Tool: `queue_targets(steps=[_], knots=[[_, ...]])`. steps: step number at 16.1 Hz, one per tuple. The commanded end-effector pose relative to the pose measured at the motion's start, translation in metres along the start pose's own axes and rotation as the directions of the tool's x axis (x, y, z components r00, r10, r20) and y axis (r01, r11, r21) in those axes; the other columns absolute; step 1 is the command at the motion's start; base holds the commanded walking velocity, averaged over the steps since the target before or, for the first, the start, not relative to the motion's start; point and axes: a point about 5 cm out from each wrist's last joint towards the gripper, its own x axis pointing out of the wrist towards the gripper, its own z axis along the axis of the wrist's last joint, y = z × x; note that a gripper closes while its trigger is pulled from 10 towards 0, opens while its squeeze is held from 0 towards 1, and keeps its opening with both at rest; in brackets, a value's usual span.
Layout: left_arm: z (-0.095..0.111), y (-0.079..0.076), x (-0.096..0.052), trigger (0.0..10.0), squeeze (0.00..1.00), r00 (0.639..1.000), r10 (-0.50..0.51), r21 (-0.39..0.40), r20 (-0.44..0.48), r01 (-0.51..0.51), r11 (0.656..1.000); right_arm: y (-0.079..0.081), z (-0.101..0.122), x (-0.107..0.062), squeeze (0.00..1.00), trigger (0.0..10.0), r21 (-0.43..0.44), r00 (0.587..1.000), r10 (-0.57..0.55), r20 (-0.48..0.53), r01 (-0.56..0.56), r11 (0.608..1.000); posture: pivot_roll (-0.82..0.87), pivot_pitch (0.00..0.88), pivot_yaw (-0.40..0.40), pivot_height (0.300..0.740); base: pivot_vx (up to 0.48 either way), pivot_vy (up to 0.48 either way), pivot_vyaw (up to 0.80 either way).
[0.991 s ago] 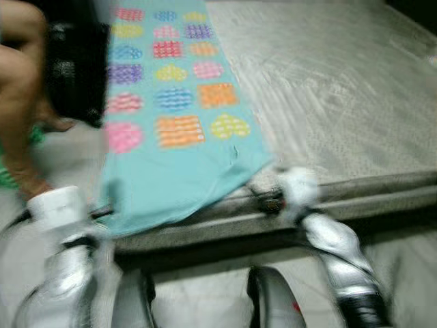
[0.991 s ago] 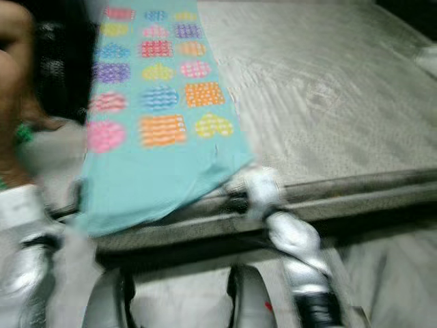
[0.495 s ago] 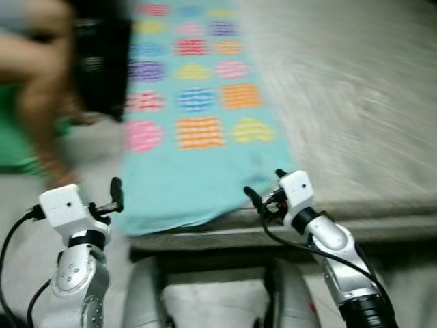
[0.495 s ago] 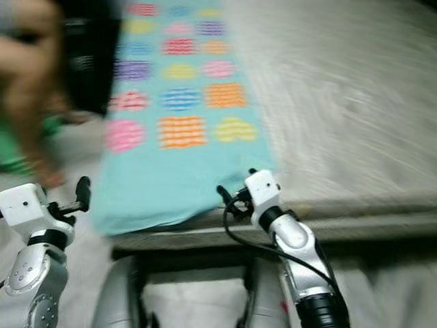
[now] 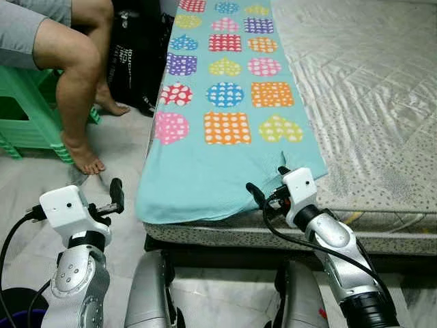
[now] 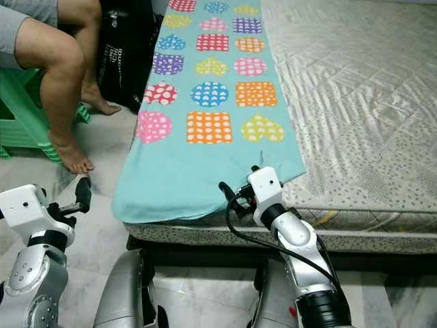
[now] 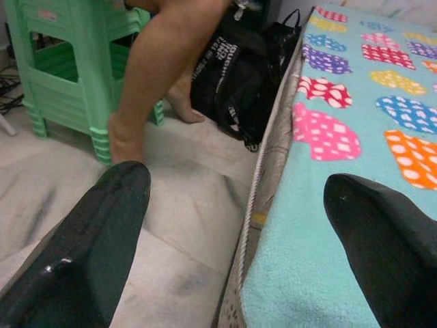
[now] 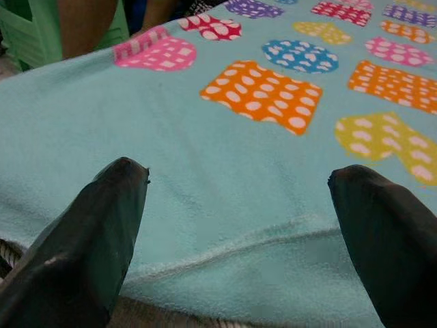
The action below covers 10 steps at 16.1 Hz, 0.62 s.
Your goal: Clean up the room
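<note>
A turquoise fleece blanket (image 5: 225, 137) lies spread along the left side of a bare grey quilted mattress (image 5: 369, 89), running from the near edge toward twelve o'clock. It is printed with rows of hearts, circles and squares in pink, orange, yellow, blue, purple and red, each dotted or striped in white. Its near end is plain turquoise with a stitched hem, and it droops a little over the mattress's front edge and left side.

The right gripper (image 5: 266, 183) hangs at the blanket's near hem, at about five o'clock from the blanket's centre. Its two black fingers (image 8: 89, 232) are spread wide apart, both over the blanket, and hold nothing.

The left gripper (image 5: 116, 195) is out over the pale marble floor (image 5: 116, 143), at about eight o'clock from the blanket, just beside the mattress's left edge. Its fingers (image 7: 89, 246) are also spread wide and empty.

At ten o'clock, a person's bare legs (image 5: 75, 82) rest on the floor beside a green plastic stool (image 5: 27, 109). A black bag (image 5: 136, 55) stands against the bed's side near them.
</note>
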Motion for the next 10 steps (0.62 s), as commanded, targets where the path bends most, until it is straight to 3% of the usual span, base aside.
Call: queue_targets(steps=[1,10], knots=[[0.0012,0.0001,-0.0005,10.0,0.0,1.0,-0.012,0.005,0.002,0.012,1.0,-0.0003,-0.0018,-0.0017,0.0,10.0,0.011,1.0,-0.004,-0.006,0.004,1.0,-0.1,0.138,-0.003,0.487,0.0,0.0,0.0],[-0.0005,0.0003,0.0005,10.0,0.0,1.0,-0.015,-0.001,-0.007,0.015,1.0,-0.0029,-0.0014,-0.0004,0.0,10.0,0.007,1.0,-0.013,-0.006,0.013,1.0,-0.1,0.137,-0.003,0.483,0.0,0.0,0.0]])
